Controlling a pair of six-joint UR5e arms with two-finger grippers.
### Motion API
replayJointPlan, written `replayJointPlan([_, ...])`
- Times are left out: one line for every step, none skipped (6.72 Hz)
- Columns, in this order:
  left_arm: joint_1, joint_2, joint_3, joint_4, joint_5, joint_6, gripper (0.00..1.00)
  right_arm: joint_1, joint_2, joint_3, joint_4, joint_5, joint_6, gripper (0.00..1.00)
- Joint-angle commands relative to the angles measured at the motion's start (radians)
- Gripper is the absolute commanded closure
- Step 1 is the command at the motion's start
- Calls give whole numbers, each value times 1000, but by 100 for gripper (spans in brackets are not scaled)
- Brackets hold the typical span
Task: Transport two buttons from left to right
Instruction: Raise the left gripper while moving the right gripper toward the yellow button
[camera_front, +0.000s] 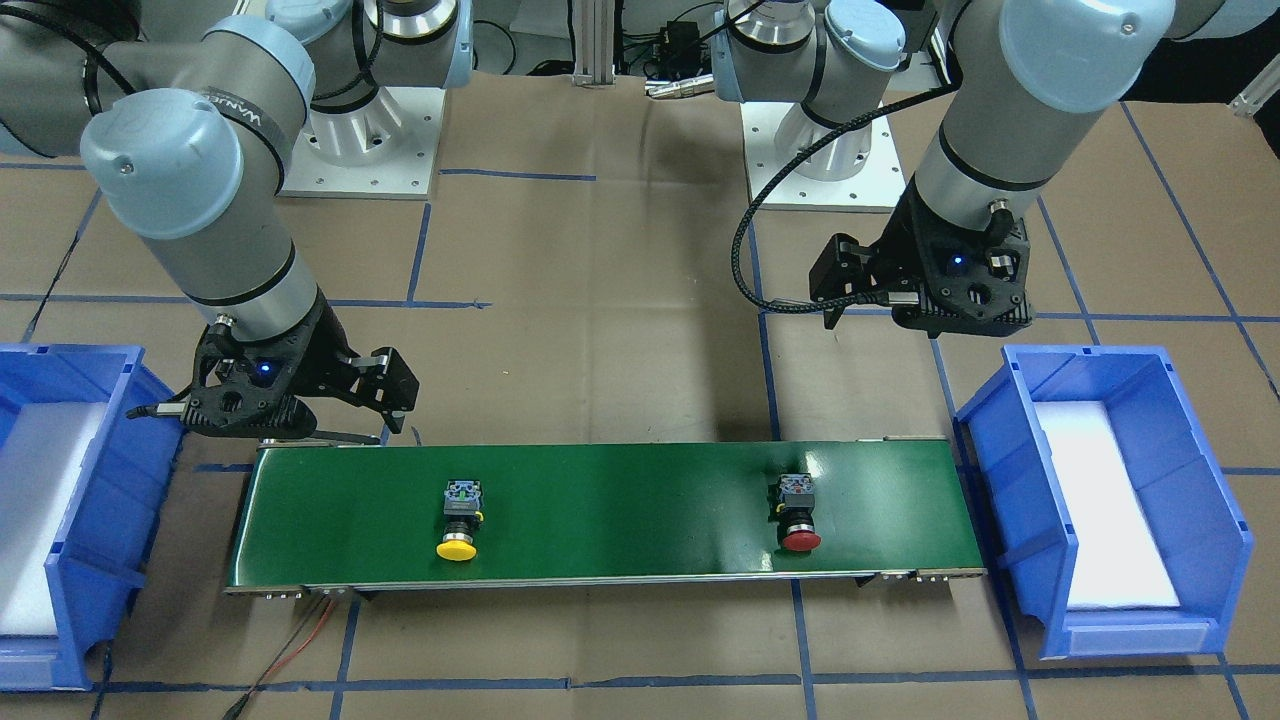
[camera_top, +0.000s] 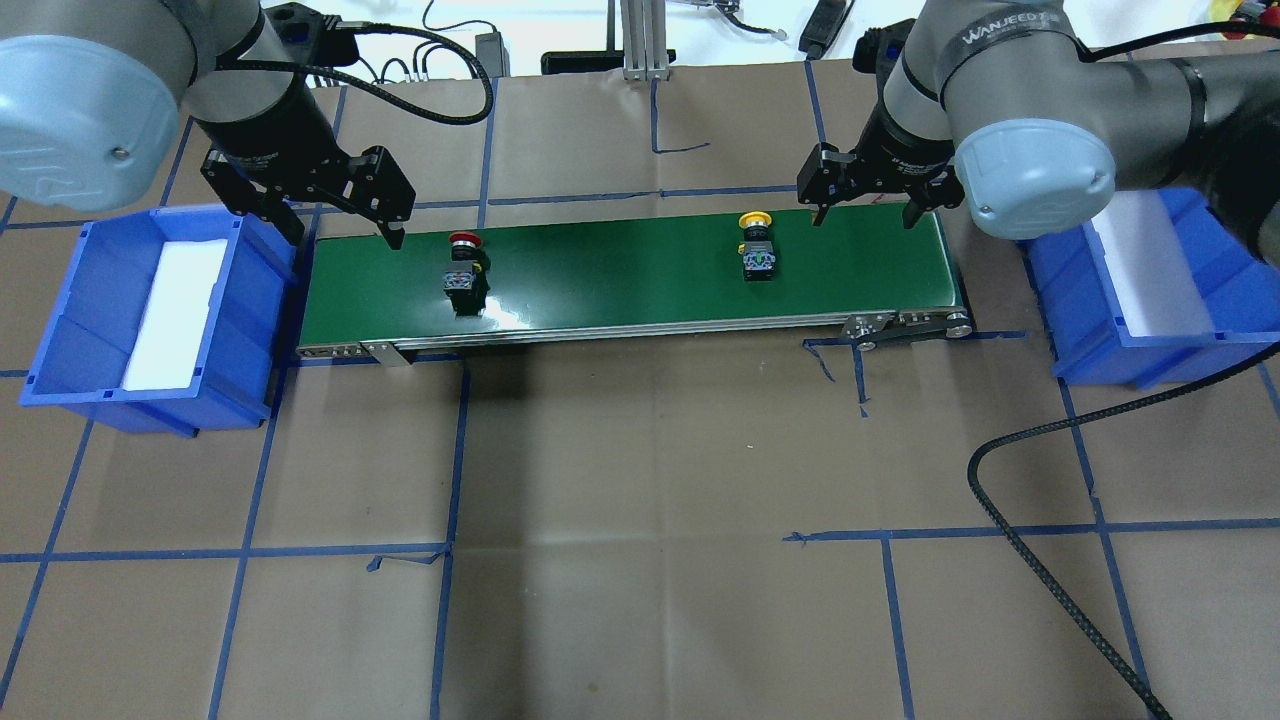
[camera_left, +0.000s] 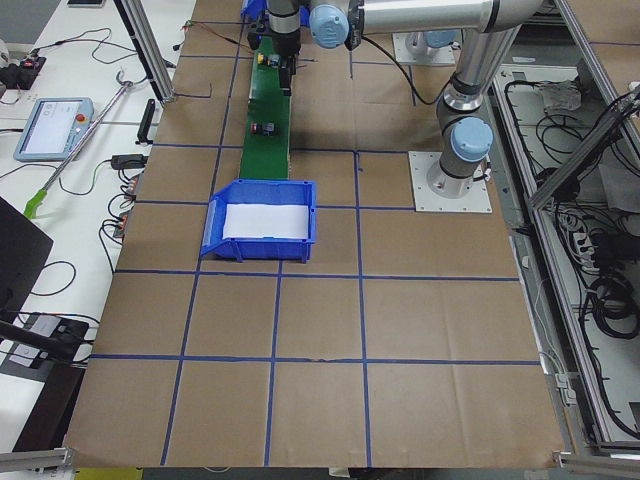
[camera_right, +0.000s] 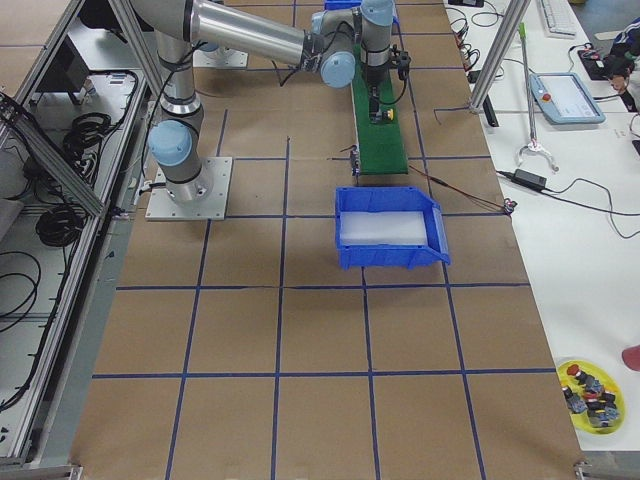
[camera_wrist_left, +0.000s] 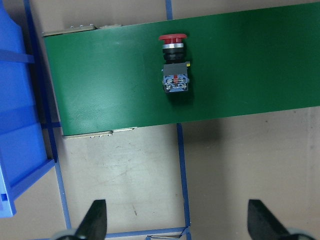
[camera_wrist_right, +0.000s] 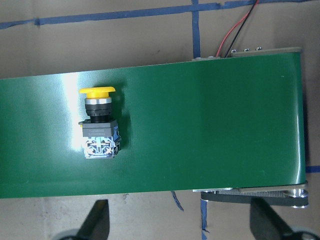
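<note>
Two buttons lie on their sides on the green conveyor belt (camera_top: 620, 275). The red-capped button (camera_top: 463, 268) is near the belt's left end, also in the left wrist view (camera_wrist_left: 174, 67). The yellow-capped button (camera_top: 755, 245) lies toward the right end, also in the right wrist view (camera_wrist_right: 99, 125). My left gripper (camera_top: 342, 238) hangs open over the paper beside the belt, about level with the red button and apart from it. My right gripper (camera_top: 864, 218) hangs open above the right part of the belt, just right of the yellow button. Neither gripper holds anything.
A blue bin (camera_top: 80, 330) with a white liner stands off the belt's left end, and another blue bin (camera_top: 1100, 340) off its right end. A black cable (camera_top: 1040, 580) loops over the paper at the right. Thin red and black wires (camera_front: 300, 640) leave the belt's right end.
</note>
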Motion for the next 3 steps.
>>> replayJointPlan([0, 0, 4, 0, 0, -13, 0, 0, 41, -3, -20, 2, 4, 0])
replayJointPlan([0, 0, 4, 0, 0, -15, 0, 1, 57, -1, -50, 2, 4, 0])
replayJointPlan([0, -1, 6, 0, 0, -15, 0, 1, 83, -3, -58, 4, 4, 0])
